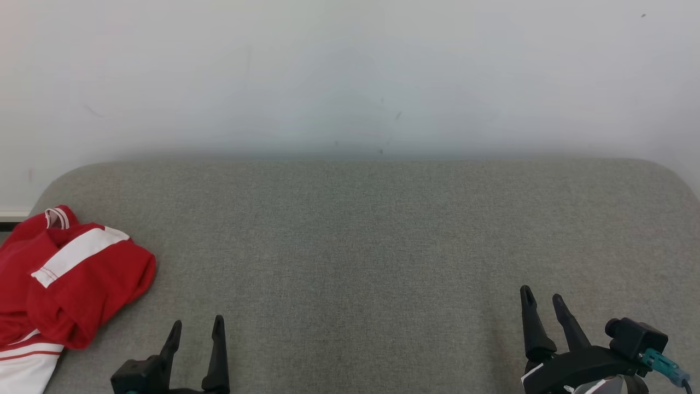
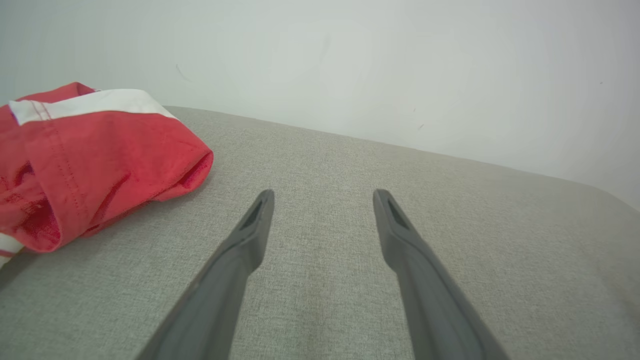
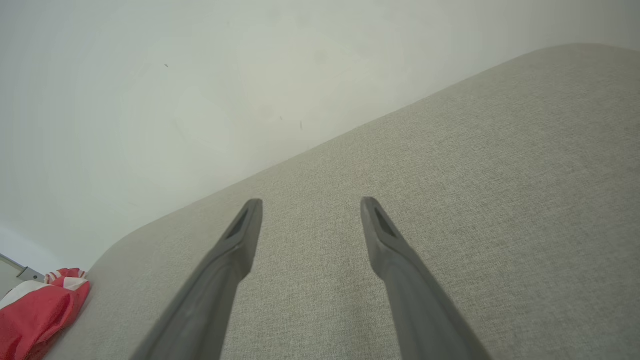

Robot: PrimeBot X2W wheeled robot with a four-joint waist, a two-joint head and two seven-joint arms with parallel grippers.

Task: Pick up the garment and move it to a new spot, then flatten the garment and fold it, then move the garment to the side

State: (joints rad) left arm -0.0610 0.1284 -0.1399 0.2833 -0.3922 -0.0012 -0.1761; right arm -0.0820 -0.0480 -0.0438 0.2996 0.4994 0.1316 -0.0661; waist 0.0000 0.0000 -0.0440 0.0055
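**Approach to the first lift: left gripper (image 1: 197, 322) nearest the red-and-white jersey (image 1: 82, 279)**

The left gripper hovers low over the grey upholstered surface (image 1: 350, 246), its two dark fingers parted wide with nothing between them; the left wrist view shows bare cloth in the gap. The right gripper (image 1: 542, 293) is posed the same way at the opposite side, fingers spread and empty, well apart from the jersey. Between the two grippers the surface is bare up to the pale wall (image 1: 350, 71) behind.

The jersey lies bunched at the far left of the surface, just beside the left gripper on its outer side. A white band crosses the top fold, a striped collar or cuff stands at the back, and a white striped portion trails toward the near left corner. It is heaped, not flat, so the step in hand is judged to be the pick-up.

For a sound grasp, the left gripper should swing left and come down over the rounded red fold nearest it, closing on a thick ridge of cloth and not on a single thin layer. A pinch taken too shallow would likely slip; one taken too deep may press into the upholstery. The trailing white portion near the edge could drag or hang off when lifted, so the lift should rise well clear before carrying toward the open middle.
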